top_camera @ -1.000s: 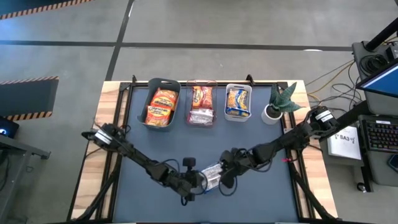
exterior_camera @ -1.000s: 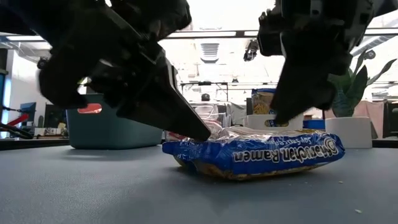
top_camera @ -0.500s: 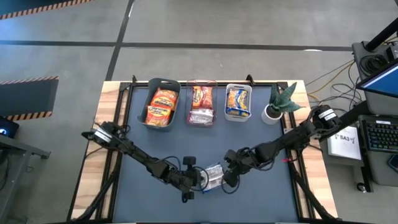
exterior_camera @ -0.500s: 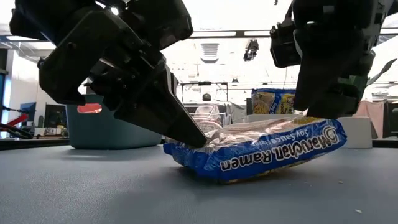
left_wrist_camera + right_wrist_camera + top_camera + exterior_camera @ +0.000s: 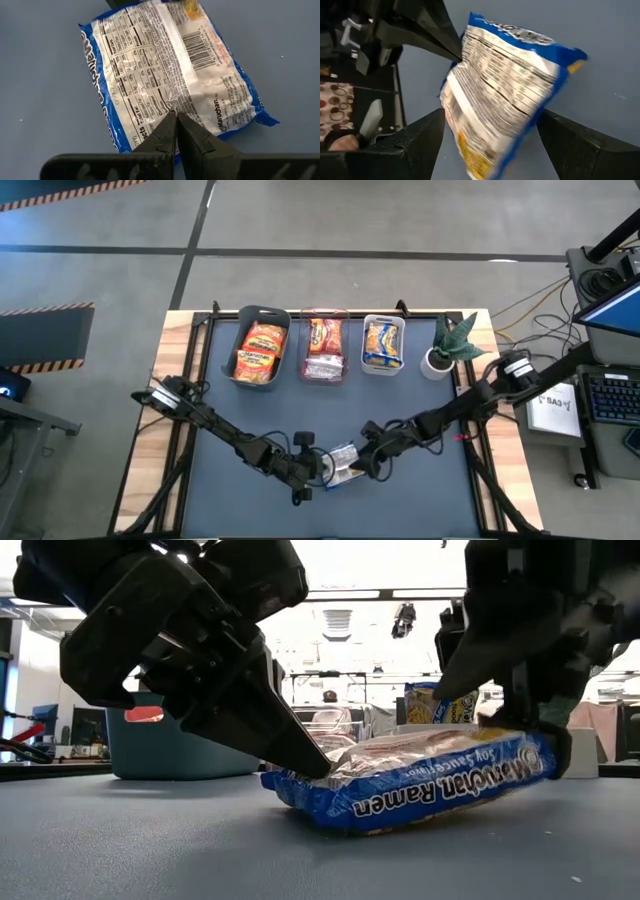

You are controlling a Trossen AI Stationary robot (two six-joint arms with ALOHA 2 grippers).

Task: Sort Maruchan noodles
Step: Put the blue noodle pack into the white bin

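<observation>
A blue-edged Maruchan noodle packet (image 5: 343, 463) lies printed back up near the table's front middle. Its left end rests on the table and its right end (image 5: 520, 745) is tipped up. My left gripper (image 5: 176, 117) is shut, its tips on the packet's back near the left end. My right gripper (image 5: 491, 112) is open wide, with one finger on each side of the raised right end. Other packets lie in three bins at the far edge. My left gripper presses its shut fingertips (image 5: 318, 766) down on the packet's printed back (image 5: 172, 102), close to its left end. It comes slanting down from the table's left. That end stays on the table while the other end stands raised. My right gripper has the packet's raised end between its spread fingers (image 5: 570, 140); I cannot tell whether either finger touches it.
At the far edge stand a teal bin (image 5: 262, 320) with orange packets, a clear bin (image 5: 324, 315) with red ones and a white bin (image 5: 383, 322) with yellow-and-blue ones. A potted plant (image 5: 447, 345) stands to their right. Bare blue mat surrounds the packet.
My right gripper has opened wide, rolled and come down, so its fingers now stand on either side of the packet's right end. That end has tipped up off the table, while the left end stayed down under my left gripper.
</observation>
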